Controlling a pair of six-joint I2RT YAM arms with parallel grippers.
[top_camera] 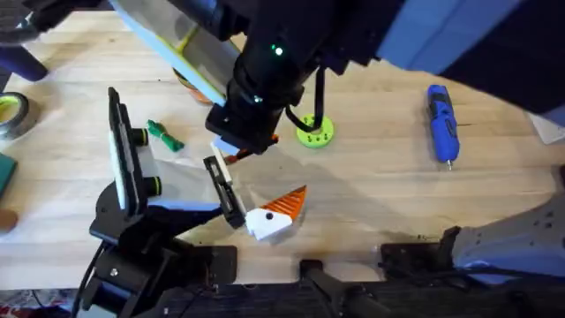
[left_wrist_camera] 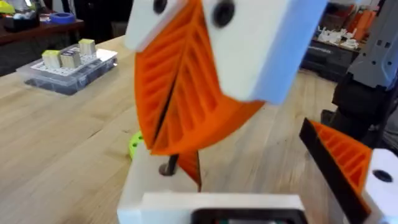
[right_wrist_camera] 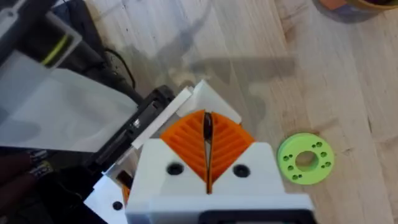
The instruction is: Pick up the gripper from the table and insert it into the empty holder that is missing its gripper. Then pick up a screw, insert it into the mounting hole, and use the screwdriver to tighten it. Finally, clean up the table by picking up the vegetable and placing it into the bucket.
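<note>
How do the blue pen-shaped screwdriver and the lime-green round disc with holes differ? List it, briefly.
1. Shape: the blue pen-shaped screwdriver is long and slim with a thin silver tip; the lime-green round disc is flat and circular, with a ring of small holes.
2. Place: the screwdriver lies in the open toward the right; the disc sits near the middle, close under the dark arm.
Shared: both rest on the wooden table.

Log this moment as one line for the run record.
right end effector: shut, beside holder | gripper: at holder's end | screwdriver: lying on table | vegetable: on table
</note>
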